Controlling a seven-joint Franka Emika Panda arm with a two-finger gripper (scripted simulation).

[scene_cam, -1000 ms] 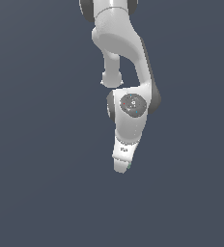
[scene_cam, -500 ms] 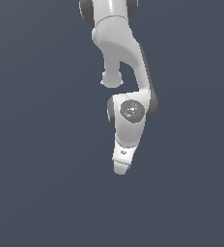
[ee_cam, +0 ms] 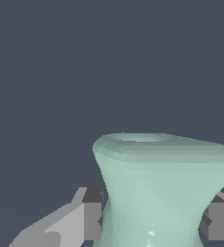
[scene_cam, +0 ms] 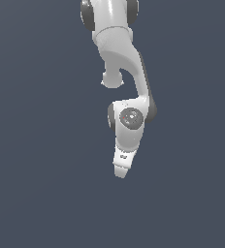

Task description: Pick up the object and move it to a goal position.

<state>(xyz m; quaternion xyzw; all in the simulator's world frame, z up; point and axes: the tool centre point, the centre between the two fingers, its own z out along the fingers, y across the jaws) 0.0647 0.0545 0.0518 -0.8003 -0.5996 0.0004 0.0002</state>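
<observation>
Here, your gripper (ee_cam: 150, 222) straddles the mint-green object (ee_cam: 157, 188), fingers (ee_cam: 92, 214) flanking its pinched waist for a secure hold; whether they actually touch is unclear.

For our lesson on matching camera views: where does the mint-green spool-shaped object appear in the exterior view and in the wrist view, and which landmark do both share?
Exterior view: the object is not visible; the arm's last link hides the spot under it.
Wrist view: the object fills the lower middle to lower right of the picture, between the two fingertips.
Shared landmark: the gripper, whose body shows in the exterior view at the arm's lower end.
</observation>
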